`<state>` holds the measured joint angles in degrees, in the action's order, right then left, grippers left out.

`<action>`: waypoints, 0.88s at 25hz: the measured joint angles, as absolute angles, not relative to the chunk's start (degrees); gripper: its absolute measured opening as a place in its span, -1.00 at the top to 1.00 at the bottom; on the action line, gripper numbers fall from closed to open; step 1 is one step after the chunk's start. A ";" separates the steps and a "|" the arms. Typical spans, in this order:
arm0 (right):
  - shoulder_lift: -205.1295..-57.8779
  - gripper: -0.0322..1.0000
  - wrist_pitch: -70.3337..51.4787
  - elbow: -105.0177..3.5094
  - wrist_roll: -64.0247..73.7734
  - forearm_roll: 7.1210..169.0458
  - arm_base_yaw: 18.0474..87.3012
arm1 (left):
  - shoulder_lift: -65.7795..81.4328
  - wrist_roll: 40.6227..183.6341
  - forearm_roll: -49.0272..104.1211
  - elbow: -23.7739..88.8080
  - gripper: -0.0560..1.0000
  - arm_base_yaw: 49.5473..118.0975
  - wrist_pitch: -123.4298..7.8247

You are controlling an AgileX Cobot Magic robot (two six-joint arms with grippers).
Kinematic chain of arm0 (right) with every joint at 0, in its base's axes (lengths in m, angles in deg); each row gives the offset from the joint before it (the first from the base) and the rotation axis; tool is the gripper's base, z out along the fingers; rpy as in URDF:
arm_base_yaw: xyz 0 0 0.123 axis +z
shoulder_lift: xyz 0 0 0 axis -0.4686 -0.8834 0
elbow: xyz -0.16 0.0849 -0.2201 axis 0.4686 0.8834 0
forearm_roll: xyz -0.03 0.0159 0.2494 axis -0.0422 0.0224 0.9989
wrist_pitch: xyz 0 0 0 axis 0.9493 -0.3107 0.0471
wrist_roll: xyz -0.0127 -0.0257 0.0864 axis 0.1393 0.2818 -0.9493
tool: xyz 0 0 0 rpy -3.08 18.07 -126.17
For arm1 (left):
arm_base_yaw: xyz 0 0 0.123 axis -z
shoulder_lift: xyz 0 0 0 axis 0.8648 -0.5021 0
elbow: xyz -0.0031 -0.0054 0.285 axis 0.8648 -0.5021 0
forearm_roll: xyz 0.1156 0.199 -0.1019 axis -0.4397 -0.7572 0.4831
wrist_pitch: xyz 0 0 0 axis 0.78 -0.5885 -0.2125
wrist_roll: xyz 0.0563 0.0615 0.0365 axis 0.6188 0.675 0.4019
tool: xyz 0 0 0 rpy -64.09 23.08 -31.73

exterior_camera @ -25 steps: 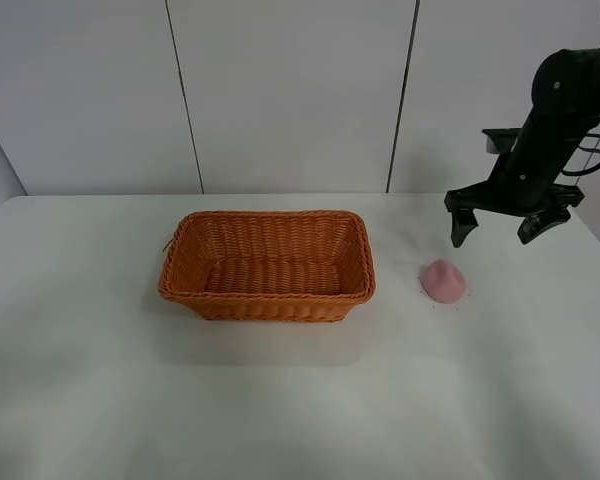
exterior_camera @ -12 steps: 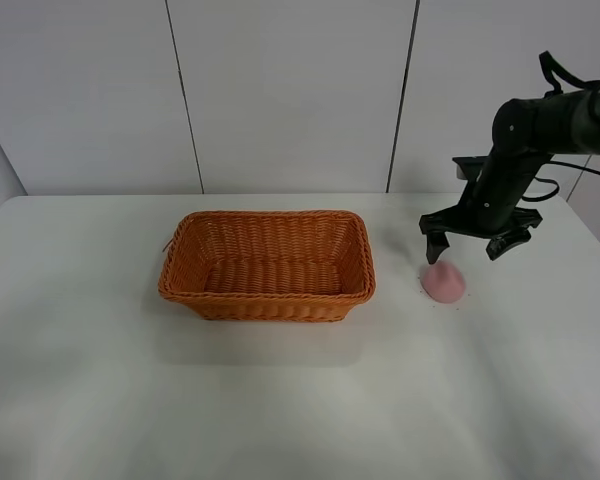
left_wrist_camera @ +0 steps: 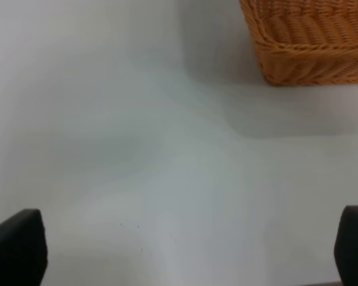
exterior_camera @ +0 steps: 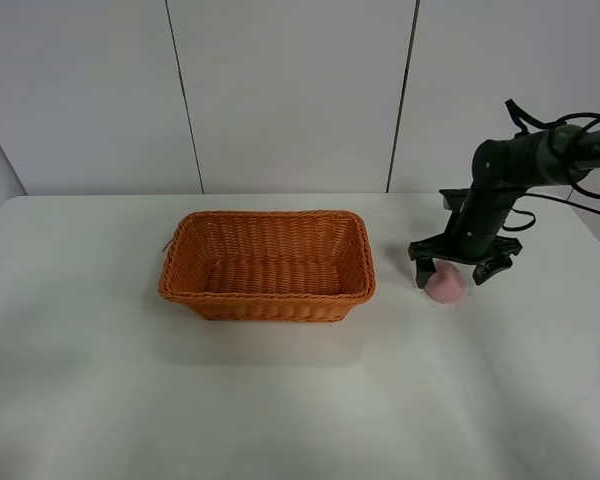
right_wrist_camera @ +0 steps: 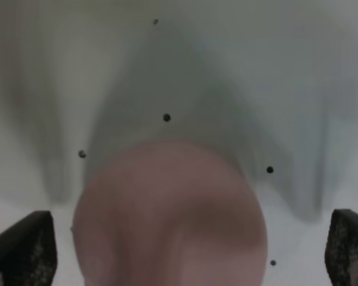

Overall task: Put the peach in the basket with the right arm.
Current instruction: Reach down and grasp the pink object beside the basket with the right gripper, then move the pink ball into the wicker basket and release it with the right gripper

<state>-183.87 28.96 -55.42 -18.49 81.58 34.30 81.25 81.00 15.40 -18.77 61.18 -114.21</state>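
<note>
**Peach** (exterior_camera: 444,285): on the desk (exterior_camera: 280,400), outside the basket (exterior_camera: 270,305), near the basket's short end on the right arm's side with a strip of bare desk between them. You see it in the same spot as a second ago. It has not been lifted or nudged.

**Right gripper** (exterior_camera: 450,278): this is the item that has changed. A second ago it hung high and farther from the basket than the peach. Half a second ago it was lower, with one finger just over the fruit. It is now down at desk level. Its fingers (exterior_camera: 421,275) are spread wide, one on each side of the peach, not pressing it. In the right wrist view the peach (right_wrist_camera: 170,220) fills the middle and the fingers (right_wrist_camera: 24,247) sit at the two far corners, with clear gaps on both sides.

**Right arm** (exterior_camera: 500,180): bent down over the peach, on the far side of it from the basket.

**Basket**: nothing inside that you can see.

**Left gripper** (left_wrist_camera: 185,247): fingers apart, holding nothing, over bare desk. It is off a corner of the basket (left_wrist_camera: 310,47) and takes no part here.

**Status, as a judgement**: the approach looks finished and the grasp not yet made. You should expect closing on the peach to come first, then the lift and the carry over the basket's rim. The fruit is rounded and could roll if the fingers close off-centre.
</note>
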 joint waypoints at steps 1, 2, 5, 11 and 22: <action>-184.17 -0.41 28.96 -55.42 -18.49 81.64 34.30 | 81.25 81.00 15.40 -18.77 -0.98 61.18 -114.21; -184.47 -0.41 28.96 -55.42 -18.49 81.68 34.30 | 81.25 81.00 15.40 -18.77 -0.98 61.18 -114.21; -184.72 -0.31 28.85 -55.42 -18.49 81.81 34.30 | 81.25 81.00 15.40 -18.77 -0.98 61.18 -114.21; -184.57 0.69 28.66 -55.61 -18.77 81.57 34.30 | 81.25 81.00 15.40 -18.77 -0.98 61.18 -114.21; -178.89 0.93 36.12 -59.86 -18.94 79.03 34.30 | 81.25 81.00 15.40 -18.77 -0.98 61.18 -114.21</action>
<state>-178.89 36.12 -59.86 -18.94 79.03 34.30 81.25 81.00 15.40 -18.77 61.18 -114.21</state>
